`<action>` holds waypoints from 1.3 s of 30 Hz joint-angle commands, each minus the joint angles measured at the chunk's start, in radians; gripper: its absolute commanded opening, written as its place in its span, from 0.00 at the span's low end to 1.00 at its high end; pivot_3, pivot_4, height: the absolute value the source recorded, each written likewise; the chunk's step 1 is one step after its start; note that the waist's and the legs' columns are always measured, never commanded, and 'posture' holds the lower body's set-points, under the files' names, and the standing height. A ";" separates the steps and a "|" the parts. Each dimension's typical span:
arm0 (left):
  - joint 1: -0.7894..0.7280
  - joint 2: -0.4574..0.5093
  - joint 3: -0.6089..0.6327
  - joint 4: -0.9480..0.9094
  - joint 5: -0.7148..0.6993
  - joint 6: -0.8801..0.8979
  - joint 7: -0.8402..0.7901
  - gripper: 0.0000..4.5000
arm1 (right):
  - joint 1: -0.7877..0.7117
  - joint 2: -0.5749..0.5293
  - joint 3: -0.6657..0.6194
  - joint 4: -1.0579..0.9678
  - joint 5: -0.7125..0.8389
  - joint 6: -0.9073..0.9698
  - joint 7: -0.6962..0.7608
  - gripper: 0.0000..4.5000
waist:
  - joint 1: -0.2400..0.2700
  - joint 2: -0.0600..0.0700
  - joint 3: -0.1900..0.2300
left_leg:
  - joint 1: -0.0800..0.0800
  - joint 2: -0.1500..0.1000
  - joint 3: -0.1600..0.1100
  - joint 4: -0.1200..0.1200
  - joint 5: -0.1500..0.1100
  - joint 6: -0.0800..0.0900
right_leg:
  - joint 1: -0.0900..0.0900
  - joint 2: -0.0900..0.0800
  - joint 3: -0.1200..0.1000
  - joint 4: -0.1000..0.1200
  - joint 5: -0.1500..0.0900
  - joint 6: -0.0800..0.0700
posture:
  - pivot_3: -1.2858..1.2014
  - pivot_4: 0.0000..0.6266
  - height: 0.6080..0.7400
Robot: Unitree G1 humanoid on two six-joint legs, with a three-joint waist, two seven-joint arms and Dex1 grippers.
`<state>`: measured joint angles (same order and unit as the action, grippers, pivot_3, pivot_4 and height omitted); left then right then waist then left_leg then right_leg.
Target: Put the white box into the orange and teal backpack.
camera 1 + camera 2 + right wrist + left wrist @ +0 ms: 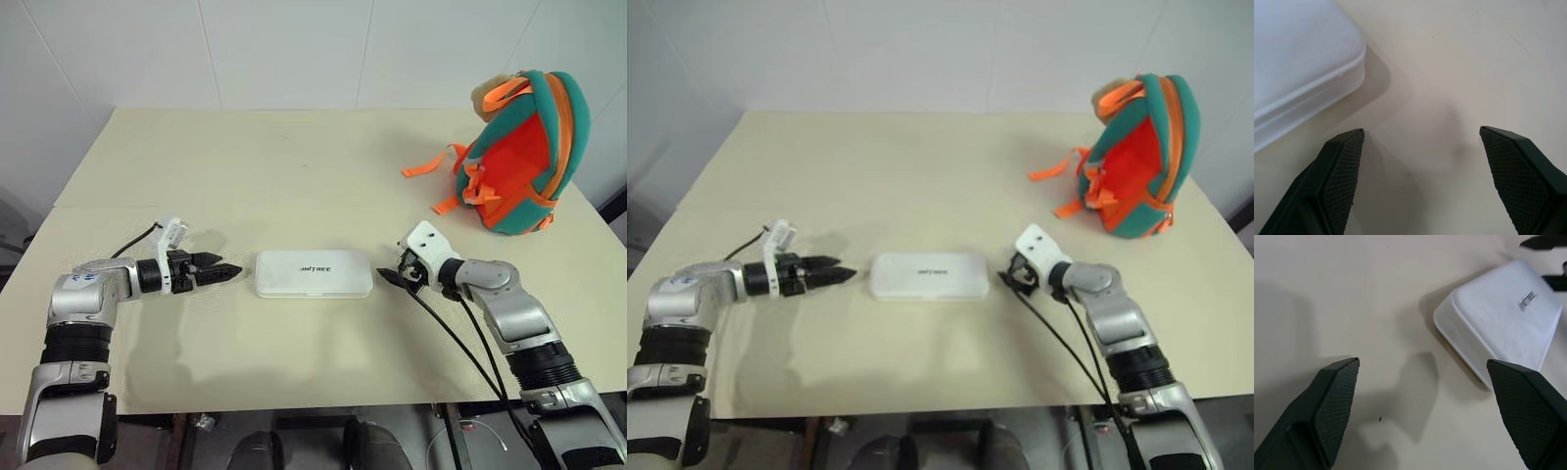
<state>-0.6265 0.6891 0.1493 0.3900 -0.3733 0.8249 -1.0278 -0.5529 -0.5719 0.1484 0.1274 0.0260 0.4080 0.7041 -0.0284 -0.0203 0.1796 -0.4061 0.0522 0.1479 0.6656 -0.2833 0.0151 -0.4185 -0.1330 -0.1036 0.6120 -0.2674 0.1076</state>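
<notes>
Flanking the white box (pixel 313 273) on the table (pixel 294 166), both tools gape.

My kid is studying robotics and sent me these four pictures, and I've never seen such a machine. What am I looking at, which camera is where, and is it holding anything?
It is a humanoid robot with two arms. Two pictures come from cameras in its head, looking down over a beige table. The other two come from cameras on its wrists, looking along the black fingers.

On the table lie a white box and, far right, an orange and teal backpack. The left gripper and right gripper sit at either end of the box, both open. Nothing is held.
</notes>
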 commanded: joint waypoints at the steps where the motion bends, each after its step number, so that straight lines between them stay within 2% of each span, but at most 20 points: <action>1: -0.031 -0.002 0.024 -0.004 -0.052 0.041 -0.009 0.98 | -0.025 0.004 -0.013 -0.013 0.000 -0.027 0.002 1.00 | 0.000 0.000 0.000 | 0.000 0.000 0.000 0.000 0.000 0.000 | 0.000 0.000 0.000 0.000 0.000 0.000 | 0.52 0.24 1.00; 7: -0.065 -0.011 0.022 0.035 -0.116 0.133 -0.034 0.98 | -0.026 0.001 -0.015 -0.016 -0.001 -0.032 0.010 1.00 | -0.001 0.000 0.000 | 0.000 0.000 0.000 0.000 0.000 0.000 | 0.000 0.000 0.000 0.000 0.000 0.000 | 0.52 0.24 1.00; 13: -0.122 -0.016 -0.001 0.171 -0.134 0.178 -0.086 0.98 | -0.017 -0.003 -0.014 -0.028 0.002 -0.030 0.022 1.00 | -0.002 0.000 0.000 | 0.000 0.000 0.001 0.000 0.000 -0.001 | 0.000 0.000 0.000 0.000 0.000 0.000 | 0.52 0.24 1.00; 18: -0.138 0.004 -0.111 0.244 -0.061 0.124 -0.164 0.98 | -0.015 -0.003 -0.014 -0.035 0.002 -0.030 0.028 1.00 | -0.001 0.000 0.000 | 0.000 0.000 0.003 0.000 0.000 -0.001 | 0.000 0.001 0.000 0.000 0.000 0.000 | 0.52 0.24 1.00; 28: -0.211 -0.029 -0.141 0.345 -0.053 0.110 -0.228 0.98 | -0.016 0.005 0.002 -0.050 -0.001 -0.034 0.043 1.00 | 0.000 0.000 0.000 | 0.000 -0.001 0.003 0.000 0.000 -0.001 | 0.000 0.000 0.000 0.000 0.000 0.000 | 0.52 0.24 1.00; 39: -0.248 -0.082 -0.140 0.366 -0.058 0.114 -0.240 0.98 | -0.012 0.012 0.016 -0.075 -0.008 -0.032 0.064 1.00 | -0.001 0.000 0.000 | 0.000 0.000 0.003 0.000 0.000 -0.001 | 0.000 0.000 0.000 0.000 0.000 0.000 | 0.52 0.24 1.00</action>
<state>-0.8503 0.6154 0.0029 0.7612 -0.4277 0.9382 -1.2516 -0.5618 -0.5609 0.1699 0.0839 0.0139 0.3915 0.7639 -0.0289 -0.0203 0.1796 -0.4062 0.0517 0.1505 0.6656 -0.2829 0.0141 -0.4185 -0.1326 -0.1039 0.6120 -0.2674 0.1076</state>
